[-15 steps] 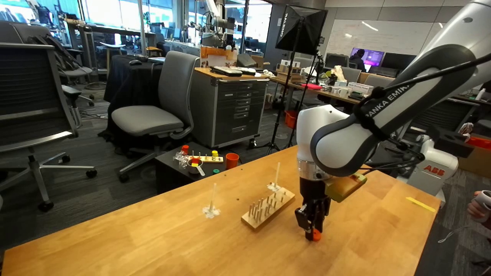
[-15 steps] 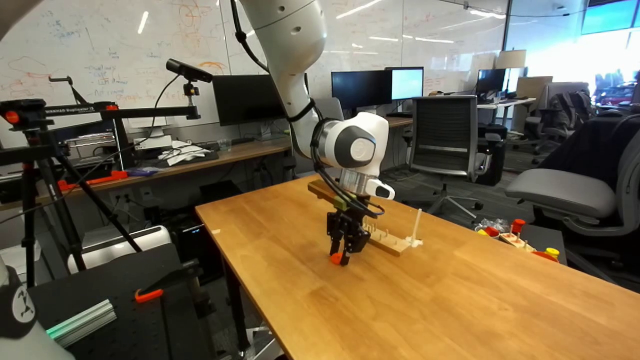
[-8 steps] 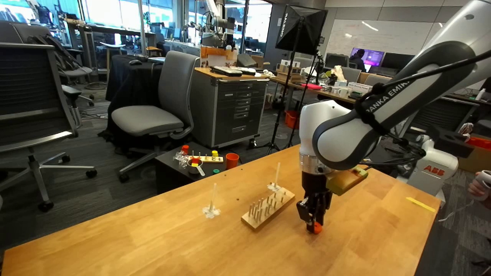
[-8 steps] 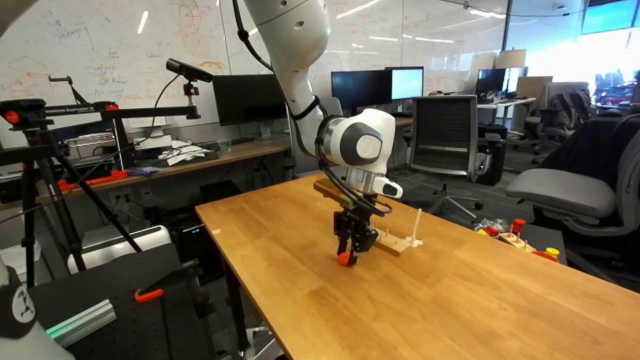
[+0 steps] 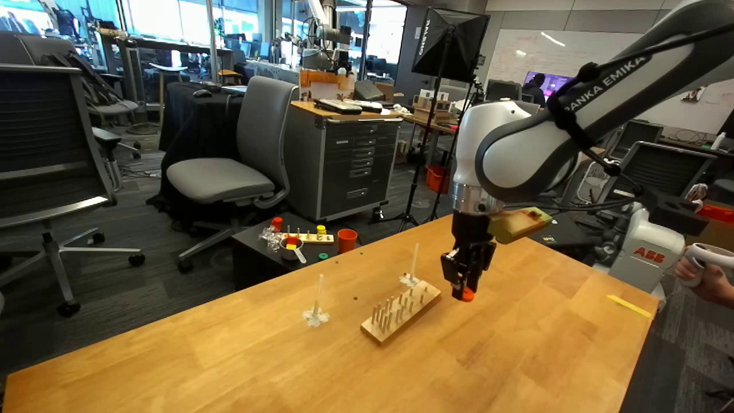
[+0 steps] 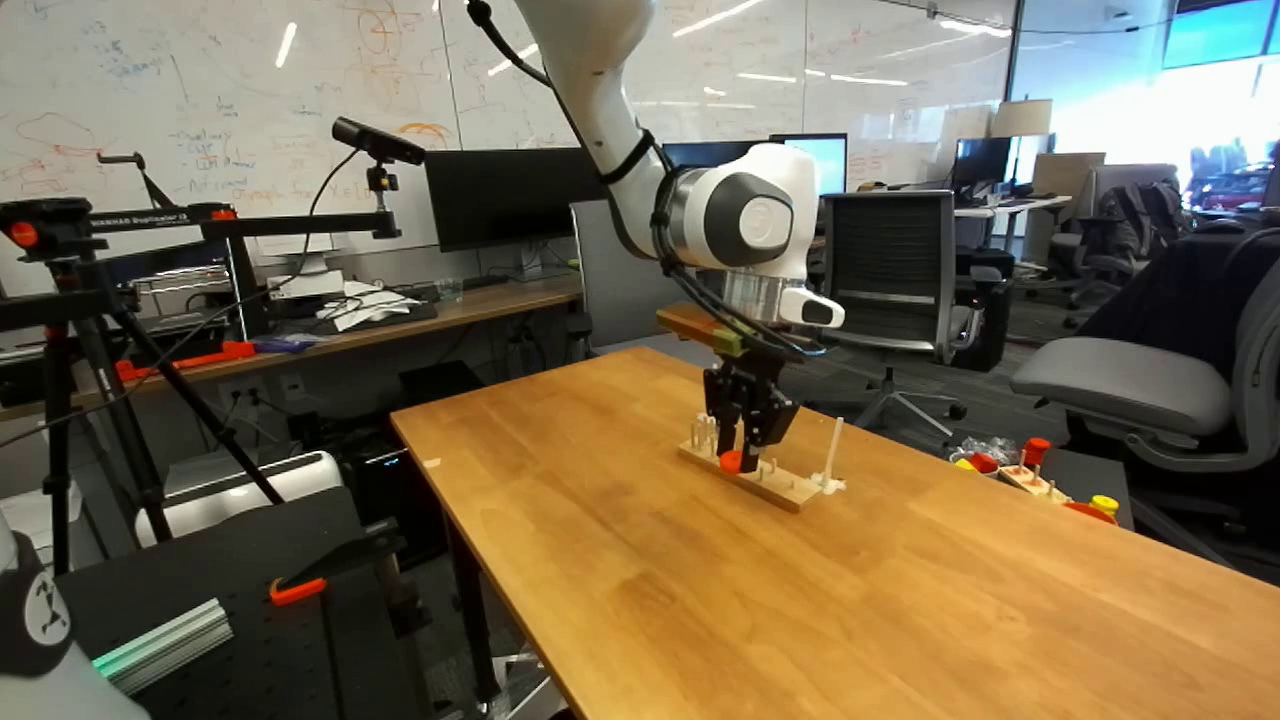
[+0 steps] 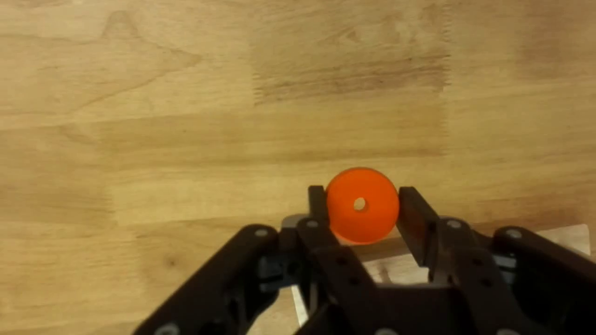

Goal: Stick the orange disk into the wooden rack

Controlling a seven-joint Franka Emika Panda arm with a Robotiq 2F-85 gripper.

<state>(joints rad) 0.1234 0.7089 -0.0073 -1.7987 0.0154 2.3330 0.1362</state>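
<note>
The orange disk (image 7: 377,221) is round and flat with a small hole in its middle. My gripper (image 7: 362,197) is shut on it, one finger at each side of its rim. The disk also shows low at the fingertips in both exterior views (image 5: 468,295) (image 6: 731,462). The gripper (image 5: 465,290) points down and holds the disk above the table, beside the rack. The wooden rack (image 5: 379,331) is a light plank with rows of upright pegs. It is partly hidden behind the gripper in an exterior view (image 6: 785,488). Its edge shows under the fingers in the wrist view (image 7: 400,271).
Two thin upright wooden rods stand taped to the table, one (image 5: 320,293) beyond the rack and one (image 5: 414,261) near its far end. A low black side table (image 5: 258,261) holds a small peg board (image 5: 309,237) and an orange cup (image 5: 347,241).
My gripper has risen from near the table with the orange disk held in it. It has moved closer to the rack. The rack has not moved.
</note>
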